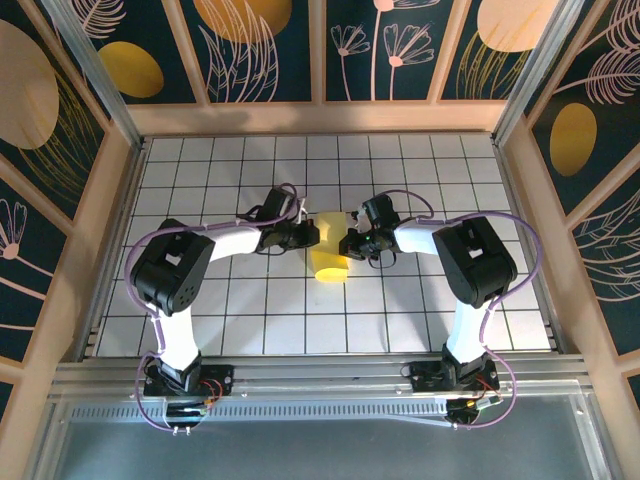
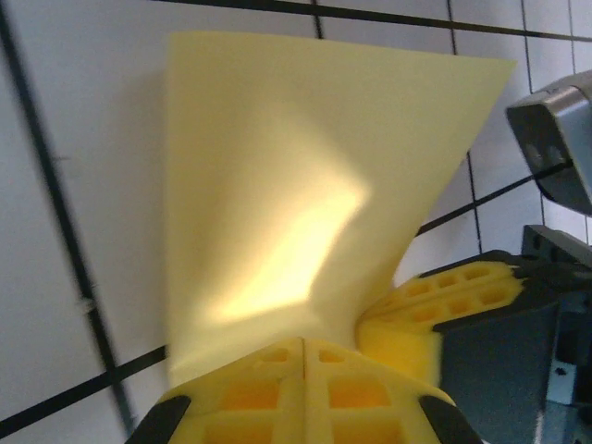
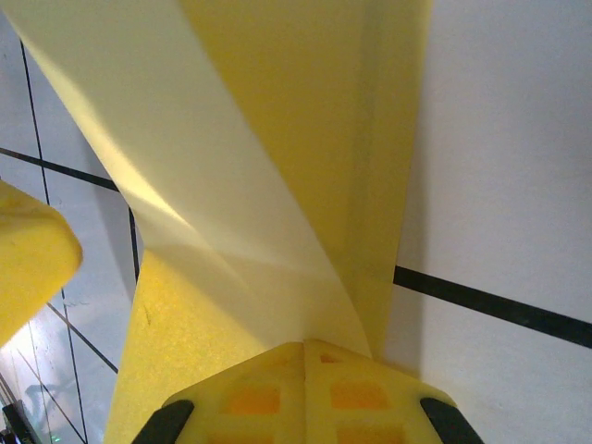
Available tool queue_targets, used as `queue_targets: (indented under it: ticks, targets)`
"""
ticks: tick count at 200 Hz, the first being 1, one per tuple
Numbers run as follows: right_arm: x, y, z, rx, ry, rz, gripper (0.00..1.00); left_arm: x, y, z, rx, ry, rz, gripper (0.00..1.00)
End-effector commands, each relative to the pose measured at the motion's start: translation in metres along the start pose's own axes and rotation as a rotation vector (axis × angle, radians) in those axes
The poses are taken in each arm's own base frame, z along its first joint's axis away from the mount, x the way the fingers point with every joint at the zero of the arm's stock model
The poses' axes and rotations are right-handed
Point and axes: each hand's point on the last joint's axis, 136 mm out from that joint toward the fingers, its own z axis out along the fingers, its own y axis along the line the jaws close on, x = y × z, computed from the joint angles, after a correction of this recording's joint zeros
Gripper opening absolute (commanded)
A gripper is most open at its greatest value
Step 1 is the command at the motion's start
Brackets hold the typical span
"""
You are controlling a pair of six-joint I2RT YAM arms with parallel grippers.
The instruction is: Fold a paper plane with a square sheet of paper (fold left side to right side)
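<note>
left claw (image 2: 304, 350): my fingers are together, pinched on one edge of the yellow paper (image 2: 305, 176) | right claw (image 3: 305, 350): my fingers are together, pinched on the same sheet | paper: bowed and twisted between my two claws, over the middle of the gridded table (image 1: 250, 310)

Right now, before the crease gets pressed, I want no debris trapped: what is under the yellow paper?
White gridded table shows around the paper; the patch beneath it is covered, so anything there cannot be seen.
</note>
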Motion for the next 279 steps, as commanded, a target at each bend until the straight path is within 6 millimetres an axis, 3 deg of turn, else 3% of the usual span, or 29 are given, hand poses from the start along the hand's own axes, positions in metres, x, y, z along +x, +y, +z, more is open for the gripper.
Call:
queue_targets:
  ticks: [1, 87, 115, 180, 209, 279]
  targets:
    - [0.037, -0.06, 0.013, 0.229, 0.1, 0.07, 0.0, 0.011, 0.008, 0.015, -0.032, 0.052, 0.009, 0.04]
    - [0.034, -0.053, 0.012, 0.207, 0.094, 0.063, 0.0, 0.032, 0.037, 0.031, -0.115, 0.115, -0.017, 0.05]
    - [0.021, -0.032, 0.007, 0.14, 0.064, 0.037, 0.0, 0.036, 0.045, 0.032, -0.149, 0.131, -0.017, 0.05]
    - [-0.028, 0.031, -0.025, -0.03, -0.116, -0.061, 0.0, 0.038, 0.046, 0.033, -0.153, 0.134, -0.024, 0.05]
    - [-0.04, 0.046, -0.017, -0.092, -0.124, -0.077, 0.0, 0.041, 0.049, 0.034, -0.16, 0.142, -0.025, 0.04]
    - [-0.054, 0.052, 0.02, -0.117, -0.087, -0.082, 0.0, 0.043, 0.049, 0.035, -0.161, 0.148, -0.022, 0.03]
